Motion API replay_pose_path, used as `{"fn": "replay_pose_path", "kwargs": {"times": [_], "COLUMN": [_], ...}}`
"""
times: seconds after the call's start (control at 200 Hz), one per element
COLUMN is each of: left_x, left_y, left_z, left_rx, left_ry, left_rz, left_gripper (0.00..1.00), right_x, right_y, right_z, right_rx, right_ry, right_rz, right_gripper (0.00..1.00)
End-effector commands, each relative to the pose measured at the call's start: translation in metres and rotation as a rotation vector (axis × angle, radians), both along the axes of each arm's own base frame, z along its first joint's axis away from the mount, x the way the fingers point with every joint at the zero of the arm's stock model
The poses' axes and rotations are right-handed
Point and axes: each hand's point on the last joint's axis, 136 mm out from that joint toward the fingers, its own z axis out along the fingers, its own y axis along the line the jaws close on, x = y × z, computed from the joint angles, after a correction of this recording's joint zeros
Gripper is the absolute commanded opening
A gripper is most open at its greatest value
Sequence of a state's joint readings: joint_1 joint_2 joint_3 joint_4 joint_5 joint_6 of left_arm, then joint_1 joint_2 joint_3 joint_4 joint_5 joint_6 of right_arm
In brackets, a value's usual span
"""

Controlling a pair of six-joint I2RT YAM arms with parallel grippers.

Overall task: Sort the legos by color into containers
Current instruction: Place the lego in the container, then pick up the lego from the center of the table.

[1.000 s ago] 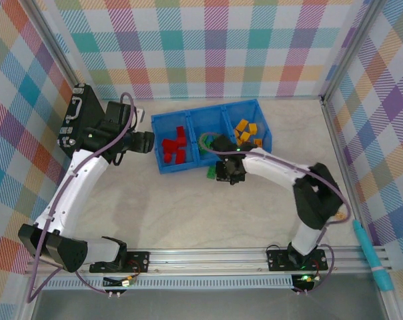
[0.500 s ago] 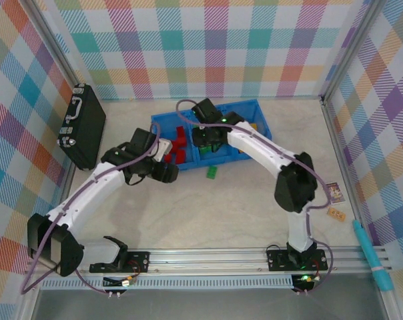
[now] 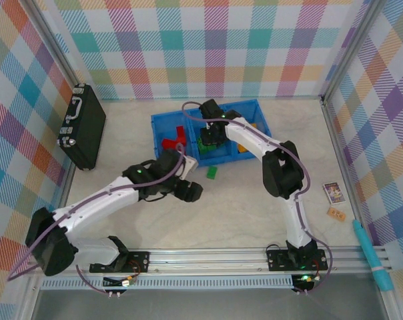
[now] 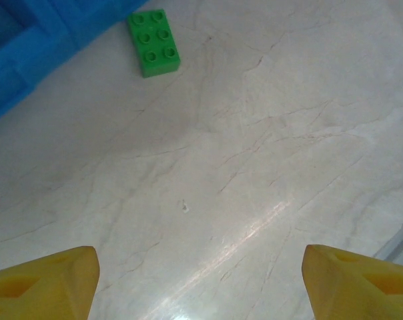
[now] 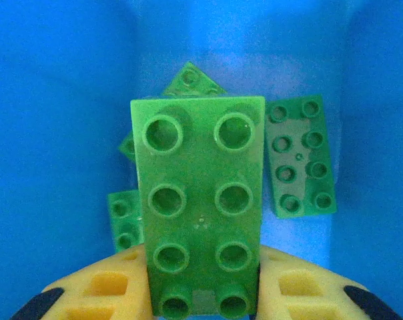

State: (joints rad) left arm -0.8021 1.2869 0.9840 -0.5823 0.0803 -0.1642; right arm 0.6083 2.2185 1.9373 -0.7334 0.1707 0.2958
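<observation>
My right gripper [image 3: 210, 138] hangs over the middle compartment of the blue bin [image 3: 163, 166], shut on a green lego [image 5: 200, 200] whose studs face the right wrist camera. Under it, other green legos [image 5: 300, 157] lie on that compartment's floor. Red legos [image 3: 170, 143] fill the left compartment. A yellow-orange lego [image 3: 243, 148] shows in the right one, beside the arm. One green lego [image 3: 213, 173] [image 4: 154, 43] lies on the table just in front of the bin. My left gripper [image 3: 192, 192] [image 4: 201, 287] is open over bare table, near and left of it, its fingertips [image 4: 45, 283] wide apart.
A black hard case [image 3: 83, 132] stands at the far left. A printed card [image 3: 333, 192], a tan tile [image 3: 336, 213] and a teal pen [image 3: 371, 257] lie at the right edge. Metal frame posts and checked walls enclose the table.
My left arm has swung from the black case across to the table in front of the bin. My right gripper rose from the table beside the bin to over the middle compartment, holding a green lego.
</observation>
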Motion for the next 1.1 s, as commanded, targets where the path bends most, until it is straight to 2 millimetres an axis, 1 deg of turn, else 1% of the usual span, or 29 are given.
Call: {"fn": "replay_pose_path", "kwargs": {"times": [0.0,0.04,0.12,0.2,0.28,0.375,0.445,0.505,0.645,0.765,0.855,0.955,1.02,1.095], "left_x": [0.021,0.025,0.036,0.050,0.063,0.080,0.092,0.099,0.106,0.111,0.115,0.118,0.120,0.122], "left_y": [-0.011,-0.016,-0.023,-0.032,-0.043,-0.051,-0.057,-0.062,-0.073,-0.076,-0.077,-0.082,-0.082,-0.081], "left_z": [-0.009,-0.015,-0.029,-0.041,-0.051,-0.059,-0.057,-0.059,-0.073,-0.087,-0.098,-0.106,-0.112,-0.115], "left_rx": [0.014,0.027,0.097,0.149,0.188,0.229,0.233,0.227,0.248,0.271,0.294,0.301,0.307,0.311], "left_ry": [-0.060,-0.066,-0.072,-0.083,-0.092,-0.115,-0.143,-0.152,-0.123,-0.101,-0.088,-0.076,-0.074,-0.080], "left_rz": [0.108,0.116,0.131,0.142,0.151,0.189,0.218,0.226,0.235,0.269,0.285,0.290,0.302,0.323], "left_gripper": [0.79,0.80,0.80,0.80,0.80,0.79,0.79,0.80,0.79,0.78,0.76,0.74,0.72,0.70], "right_x": [0.010,0.012,0.016,0.018,0.017,0.010,0.002,-0.003,-0.009,-0.013,-0.020,-0.028,-0.036,-0.044], "right_y": [0.010,0.011,0.014,0.017,0.018,0.019,0.019,0.015,0.000,-0.016,-0.030,-0.045,-0.052,-0.060], "right_z": [0.010,0.010,0.020,0.038,0.058,0.082,0.100,0.116,0.153,0.188,0.210,0.226,0.229,0.227], "right_rx": [0.042,0.051,0.077,0.102,0.134,0.163,0.174,0.173,0.195,0.205,0.204,0.199,0.186,0.172], "right_ry": [-0.037,-0.033,-0.031,-0.060,-0.077,-0.076,-0.088,-0.115,-0.180,-0.257,-0.304,-0.335,-0.335,-0.329], "right_rz": [0.036,0.042,0.056,0.084,0.111,0.152,0.185,0.200,0.197,0.182,0.169,0.147,0.138,0.124], "right_gripper": [0.32,0.37,0.50,0.62,0.68,0.71,0.73,0.74,0.74,0.75,0.75,0.75,0.75,0.75]}}
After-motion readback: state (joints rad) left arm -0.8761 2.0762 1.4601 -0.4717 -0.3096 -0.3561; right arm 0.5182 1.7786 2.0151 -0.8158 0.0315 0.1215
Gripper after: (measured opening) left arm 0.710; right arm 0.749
